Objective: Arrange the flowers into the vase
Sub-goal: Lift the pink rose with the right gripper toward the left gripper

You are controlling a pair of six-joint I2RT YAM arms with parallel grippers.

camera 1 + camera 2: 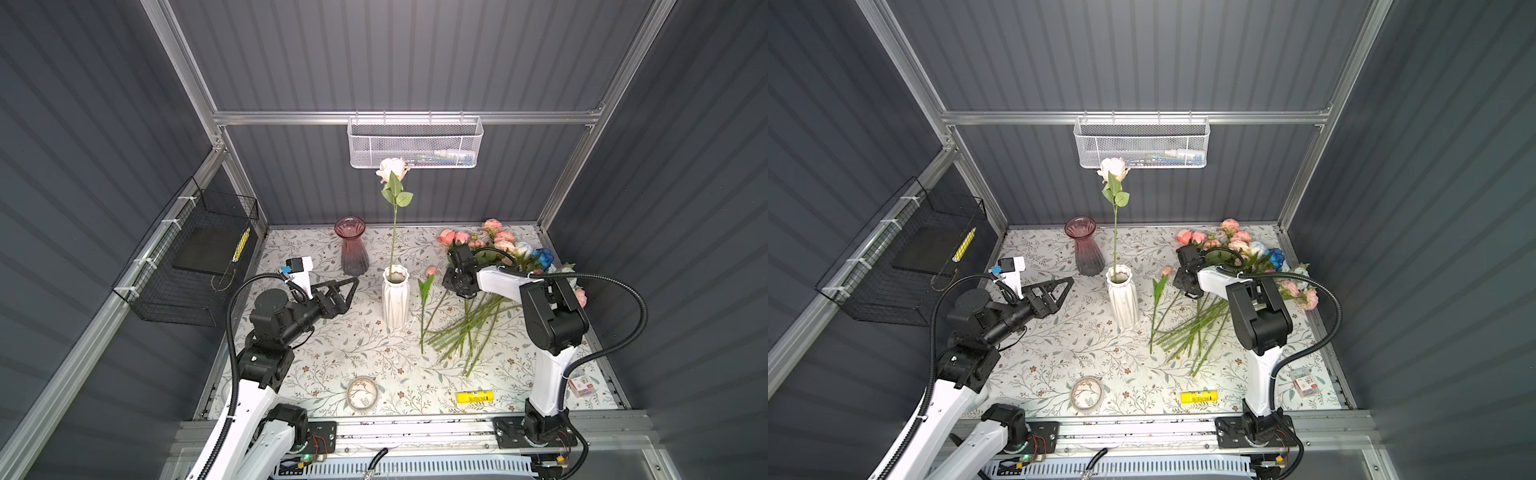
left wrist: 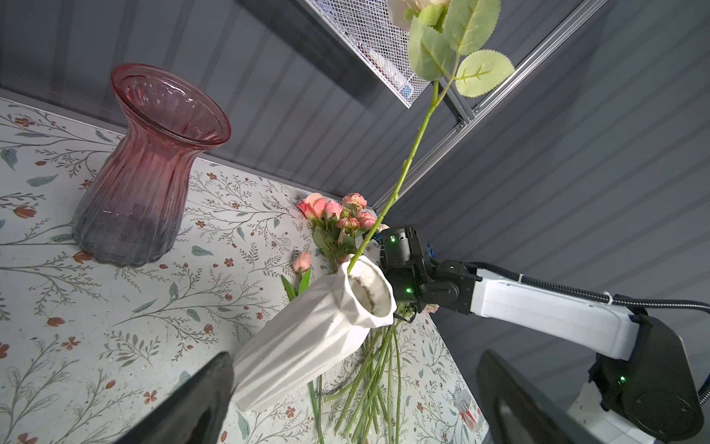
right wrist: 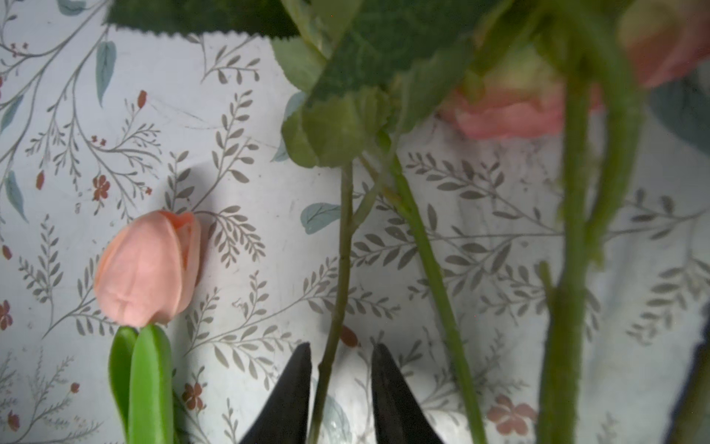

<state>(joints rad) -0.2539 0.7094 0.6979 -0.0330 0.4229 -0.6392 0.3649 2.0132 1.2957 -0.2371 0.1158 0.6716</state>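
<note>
Now the right gripper (image 3: 340,355) straddles one thin green stem (image 3: 343,250) among the flowers (image 1: 469,320) heaped beside the white ribbed vase (image 1: 395,299), jaws narrow, not yet pinching. A cream rose (image 1: 392,168) stands inside it. The left gripper (image 1: 345,293) gapes wide, empty. Print on the yellow cylinder (image 1: 473,397) is too small to read.

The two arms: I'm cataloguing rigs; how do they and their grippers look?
The left arm and right arm have white shells with black joint housings, each trailed by a black corrugated conduit. The left gripper and right gripper are black with tapering pointed fingers. Green lights glow on the right arm's joints.
</note>
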